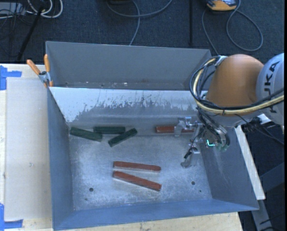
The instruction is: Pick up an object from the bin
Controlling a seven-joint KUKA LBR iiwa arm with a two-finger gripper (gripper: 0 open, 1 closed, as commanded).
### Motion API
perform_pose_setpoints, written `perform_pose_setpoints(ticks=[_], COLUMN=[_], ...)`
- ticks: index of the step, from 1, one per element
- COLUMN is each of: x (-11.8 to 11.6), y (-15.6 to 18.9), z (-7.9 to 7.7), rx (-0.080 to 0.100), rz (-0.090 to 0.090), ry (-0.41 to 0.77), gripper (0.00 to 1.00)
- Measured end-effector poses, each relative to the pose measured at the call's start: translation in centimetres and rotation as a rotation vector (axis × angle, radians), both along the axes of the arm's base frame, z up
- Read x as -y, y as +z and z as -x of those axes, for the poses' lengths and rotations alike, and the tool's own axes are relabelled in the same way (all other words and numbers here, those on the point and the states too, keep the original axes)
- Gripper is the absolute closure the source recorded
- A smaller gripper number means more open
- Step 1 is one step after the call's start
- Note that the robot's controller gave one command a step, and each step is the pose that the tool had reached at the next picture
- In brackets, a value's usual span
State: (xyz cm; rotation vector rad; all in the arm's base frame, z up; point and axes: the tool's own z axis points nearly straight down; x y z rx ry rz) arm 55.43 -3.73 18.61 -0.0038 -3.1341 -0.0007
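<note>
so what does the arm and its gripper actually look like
The arm is pale grey-white with dark lettering near the wrist. A rounded orange-brown cover sits on the wrist, ringed by looping yellow, black and white cables. The gripper is slim grey metal with thin wires and a small green light.

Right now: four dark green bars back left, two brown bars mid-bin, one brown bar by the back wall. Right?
Not quite. The camera view shows three dark green bars back left, not four. The rest holds: two brown bars mid-bin, and one brown bar by the back wall.
</note>
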Motion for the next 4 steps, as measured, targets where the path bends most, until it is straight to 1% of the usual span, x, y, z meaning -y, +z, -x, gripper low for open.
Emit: perform_pose_setpoints(ticks=[1, 2, 3, 4], x=[-4.4, -4.3, -2.5, -2.4], y=[-12.1, -11.6, -1.9, 3.1], z=[-0.8, -0.9, -4.8, -5.3], rx=[0.001, 0.006, 0.019, 0.015], rz=[-0.002, 0.0, 0.002, 0.001], ry=[0.086, 0.086, 0.123, 0.151], gripper=[0.0, 1.0, 1.0, 1.0])
